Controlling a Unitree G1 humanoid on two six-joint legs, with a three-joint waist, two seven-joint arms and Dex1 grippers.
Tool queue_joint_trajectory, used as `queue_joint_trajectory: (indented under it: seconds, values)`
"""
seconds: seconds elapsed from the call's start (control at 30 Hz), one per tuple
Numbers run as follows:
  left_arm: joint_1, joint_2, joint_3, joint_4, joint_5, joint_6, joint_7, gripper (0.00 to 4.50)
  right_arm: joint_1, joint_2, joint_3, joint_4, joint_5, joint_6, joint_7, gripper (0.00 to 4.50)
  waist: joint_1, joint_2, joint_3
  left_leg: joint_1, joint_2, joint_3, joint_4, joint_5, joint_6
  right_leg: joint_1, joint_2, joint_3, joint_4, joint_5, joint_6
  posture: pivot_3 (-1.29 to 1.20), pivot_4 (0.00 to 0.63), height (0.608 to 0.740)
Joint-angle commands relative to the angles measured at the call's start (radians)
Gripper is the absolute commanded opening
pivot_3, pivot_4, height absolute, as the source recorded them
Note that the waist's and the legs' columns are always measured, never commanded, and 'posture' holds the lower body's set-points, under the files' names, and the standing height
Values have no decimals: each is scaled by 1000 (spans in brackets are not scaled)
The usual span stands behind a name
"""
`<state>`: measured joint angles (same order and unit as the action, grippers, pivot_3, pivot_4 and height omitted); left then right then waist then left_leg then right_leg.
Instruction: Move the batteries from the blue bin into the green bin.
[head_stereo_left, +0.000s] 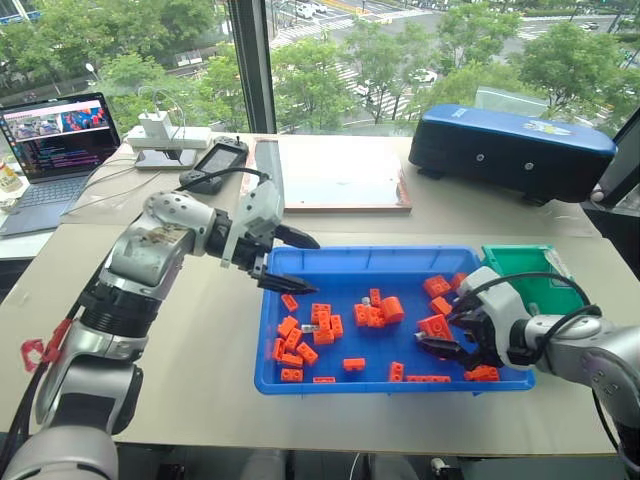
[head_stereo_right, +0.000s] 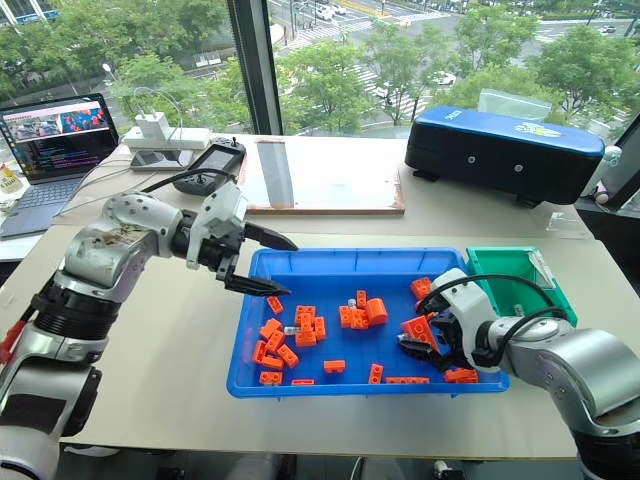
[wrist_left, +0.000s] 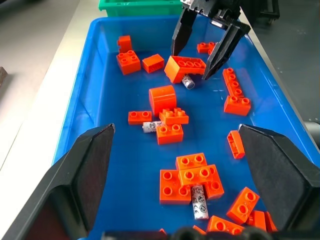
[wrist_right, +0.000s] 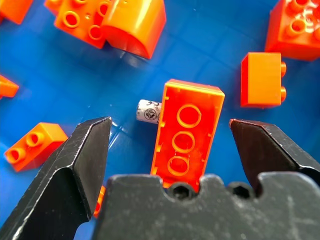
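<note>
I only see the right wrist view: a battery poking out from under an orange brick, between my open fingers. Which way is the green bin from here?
Observer: The green bin sits just beyond the right hand, against the far right end of the blue bin.
Operator: Any other battery in there?
Observer: Yes, another battery lies against a cluster of orange bricks at the left end of the blue bin.
Operator: Where's the left hand?
Observer: The left hand hovers open over the blue bin's far left corner.
</note>
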<state>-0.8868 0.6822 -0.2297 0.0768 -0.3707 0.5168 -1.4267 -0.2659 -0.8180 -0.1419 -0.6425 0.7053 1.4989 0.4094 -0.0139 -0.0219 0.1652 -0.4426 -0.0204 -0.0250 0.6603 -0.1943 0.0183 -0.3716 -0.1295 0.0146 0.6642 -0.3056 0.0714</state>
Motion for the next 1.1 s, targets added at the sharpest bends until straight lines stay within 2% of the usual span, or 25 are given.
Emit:
queue_joint_trajectory:
  seconds: [0.03, 0.07, 0.2, 0.4, 0.5, 0.6, 0.83, 1.1]
  values:
    - [-25, -1, 11, -3, 4, -26, -13, 4266, 2, 19, -42, -64, -3, 62, -27, 4404, 0, 0, 0, 0, 0, 0, 0, 0, 0, 0, 0, 0, 0, 0, 0, 0, 150, 732]
    - [-25, -2, 12, -3, 5, -27, -14, 4266, 1, 23, -43, -67, -4, 71, -30, 4404, -1, 0, 0, 0, 0, 0, 0, 0, 0, 0, 0, 0, 0, 0, 0, 0, 150, 732]
    - [-32, -15, 13, 2, 10, -37, -17, 4266, 16, 11, -37, -78, -26, 98, -43, 3401, 0, 0, 0, 0, 0, 0, 0, 0, 0, 0, 0, 0, 0, 0, 0, 0, 150, 732]
    - [-34, -25, 17, -2, 6, -31, -23, 4266, 16, -1, -38, -82, -44, 107, -40, 1364, 0, 0, 0, 0, 0, 0, 0, 0, 0, 0, 0, 0, 0, 0, 0, 0, 150, 732]
    - [-32, -29, 18, -1, 8, -35, -21, 4266, -15, -12, -50, -82, -49, 101, -34, 1174, -1, 0, 0, 0, 0, 0, 0, 0, 0, 0, 0, 0, 0, 0, 0, 0, 150, 732]
    - [-29, -32, 22, -3, 8, -37, -17, 4266, -66, 0, -85, -81, -38, 112, -22, 174, -3, 0, 0, 0, 0, 0, 0, 0, 0, -1, 0, 0, 0, 0, 0, 0, 150, 732]
    - [-18, -28, 29, -11, 8, -37, -8, 4266, -201, -72, -137, -35, -22, 115, 27, 79, -1, 0, 0, 0, 0, 0, 0, 0, 0, -1, 0, 0, 0, 0, 0, 0, 150, 732]
    - [-13, -27, 34, -18, 6, -29, -1, 4266, -196, -69, -81, -23, -22, 57, 51, 79, -1, 0, 0, 0, 0, 0, 0, 0, 0, -1, 0, 0, 0, 0, 0, 0, 150, 732]
